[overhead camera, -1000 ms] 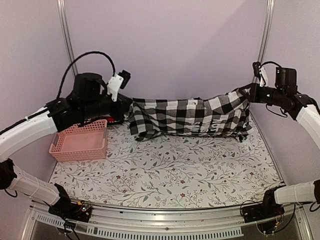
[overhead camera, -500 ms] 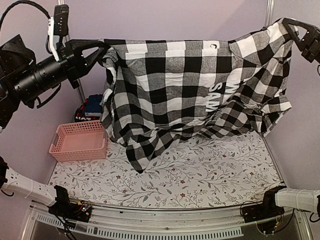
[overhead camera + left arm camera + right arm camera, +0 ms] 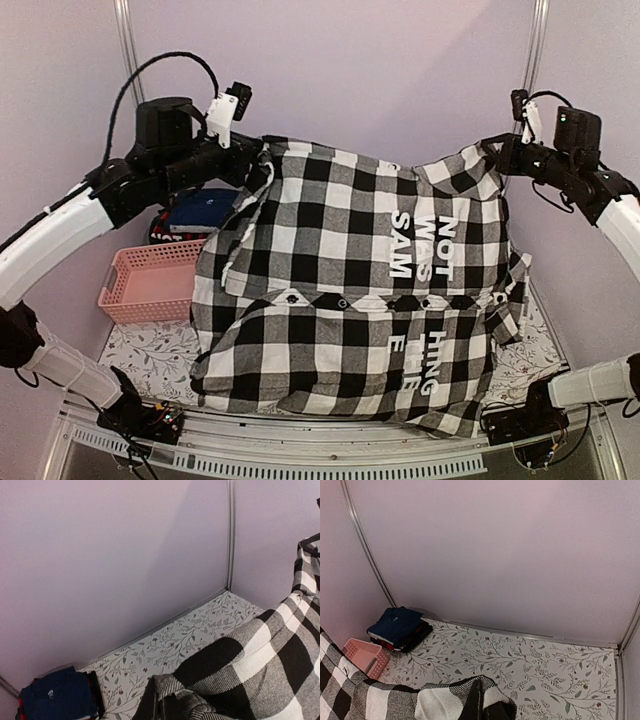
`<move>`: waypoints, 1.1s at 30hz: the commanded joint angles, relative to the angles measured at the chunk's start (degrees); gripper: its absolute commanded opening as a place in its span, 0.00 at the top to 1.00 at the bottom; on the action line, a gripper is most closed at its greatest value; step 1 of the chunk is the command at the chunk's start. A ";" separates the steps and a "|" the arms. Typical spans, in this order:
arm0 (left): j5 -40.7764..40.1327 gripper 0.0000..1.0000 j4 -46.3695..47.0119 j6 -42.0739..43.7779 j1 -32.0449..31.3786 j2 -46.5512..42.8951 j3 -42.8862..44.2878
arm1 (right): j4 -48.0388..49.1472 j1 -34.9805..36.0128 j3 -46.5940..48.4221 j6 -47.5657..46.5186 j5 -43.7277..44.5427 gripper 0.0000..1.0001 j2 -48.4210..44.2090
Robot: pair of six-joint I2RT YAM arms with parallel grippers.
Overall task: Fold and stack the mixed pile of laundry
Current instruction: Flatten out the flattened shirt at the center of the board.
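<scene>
Lilac walls, floral bench; big checked shirt hanging spread, pinched at 10 o'clock by left end effector, at 2 o'clock by right end effector.

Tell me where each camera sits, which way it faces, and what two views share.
Top external: above and behind the arms, looking down at the checked shirt hung between left end effector and right end effector; both arms show.
Left wrist: on that wrist, facing the back wall and far-right corner over the floral table; no fingers show.
Right wrist: on that wrist, facing the back wall; no fingers show.
Shared: both wrist views catch the folded navy stack; right wrist and top share the pink basket.
</scene>
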 commanded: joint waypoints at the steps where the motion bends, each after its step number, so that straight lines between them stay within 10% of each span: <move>1: 6.16 1.00 3.19 -4.82 10.68 9.37 0.84 | 4.37 -0.51 3.24 0.57 8.54 1.00 10.45; 12: 10.16 1.00 6.94 0.22 21.25 27.34 45.47 | -0.09 -0.35 62.68 -8.67 6.00 1.00 38.21; 25: 18.31 1.00 24.49 0.71 23.82 27.61 5.84 | 30.68 -1.21 11.11 -15.52 -2.81 1.00 32.34; 33: 21.63 1.00 26.69 -4.99 22.22 32.33 -6.32 | 32.35 -1.46 -6.91 -14.81 -2.18 1.00 30.22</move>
